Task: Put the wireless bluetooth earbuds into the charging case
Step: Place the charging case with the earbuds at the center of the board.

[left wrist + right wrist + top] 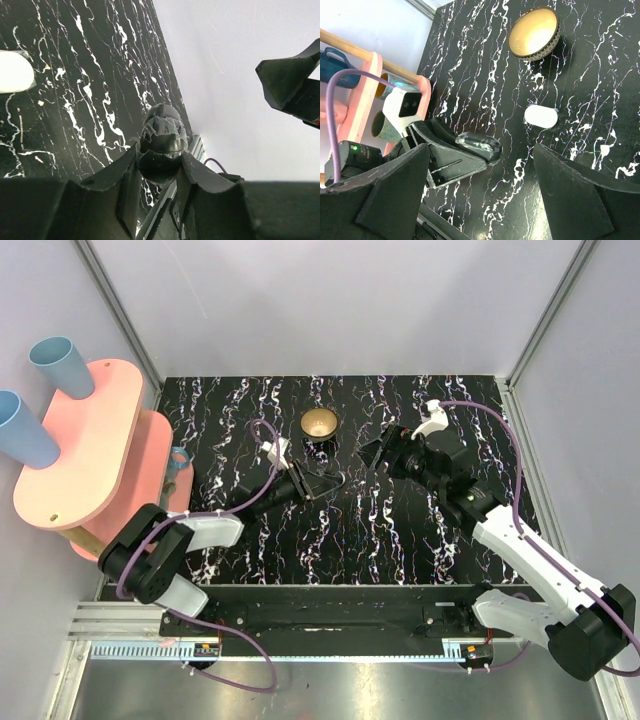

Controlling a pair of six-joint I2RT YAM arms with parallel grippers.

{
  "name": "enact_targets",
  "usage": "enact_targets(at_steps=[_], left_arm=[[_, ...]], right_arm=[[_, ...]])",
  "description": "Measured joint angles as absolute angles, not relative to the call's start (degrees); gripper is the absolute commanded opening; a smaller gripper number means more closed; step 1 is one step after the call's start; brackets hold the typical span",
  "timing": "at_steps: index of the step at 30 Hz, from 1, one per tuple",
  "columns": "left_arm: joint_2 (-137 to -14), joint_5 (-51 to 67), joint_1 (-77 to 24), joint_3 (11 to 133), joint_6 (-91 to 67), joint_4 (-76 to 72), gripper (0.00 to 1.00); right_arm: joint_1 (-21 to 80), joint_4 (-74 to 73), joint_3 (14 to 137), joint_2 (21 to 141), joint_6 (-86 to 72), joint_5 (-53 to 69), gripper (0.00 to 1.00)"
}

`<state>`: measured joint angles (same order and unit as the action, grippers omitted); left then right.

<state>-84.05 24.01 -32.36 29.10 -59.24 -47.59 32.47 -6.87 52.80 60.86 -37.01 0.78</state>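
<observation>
Cups: two pale blue plastic tumblers, smooth and tapered, on the far-left rack, well left of the bowl.
Rack: pink rounded shelf board, matte, carried on pale wooden rods, left of the bowl.
Stickers: small labels on the near metal rail, with print too small to read.
Tabletop: black marbled slab with white streaks and a slight sheen.
Left gripper: black angular plastic fingers, just on the arm-base side of the bowl. The jaws are pressed against both flanks of a dark pod.
Dark pod: glossy black egg shape with a seam round its middle and pale mottling on its upper half. It is pinched between the left fingers.
Bowl: round, brass-gold and shiny inside, with a dark patterned outer wall. It stands upright on the tabletop.
Charging case: smooth glossy white rounded oval. It lies flat on the tabletop near the bowl, apart from it and touching neither gripper. In the left wrist view it sits at the left edge.
Earbuds: cannot be picked out among the white streaks.
Right gripper: matte black wedge-shaped fingers, right of the bowl. The jaws are spread wide with nothing between them.
</observation>
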Motion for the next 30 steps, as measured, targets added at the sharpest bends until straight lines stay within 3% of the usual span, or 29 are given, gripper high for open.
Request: enact_targets(at_steps=[14,21,30], left_arm=[[-94.67,22.15,-33.93,27.66,-69.1,-60.07,0.09],[-107.13,21.5,-34.81,27.53,-75.0,-67.44,0.11],[-109.06,20.67,-35.42,26.92,-77.3,-67.16,0.15]], right_arm=[[32.45,-7.16,52.71,61.01,-37.67,1.15,0.92],[32.34,-7.16,52.34,60.99,-37.67,1.15,0.92],[32.25,-7.16,51.7,61.01,-37.63,1.13,0.92]])
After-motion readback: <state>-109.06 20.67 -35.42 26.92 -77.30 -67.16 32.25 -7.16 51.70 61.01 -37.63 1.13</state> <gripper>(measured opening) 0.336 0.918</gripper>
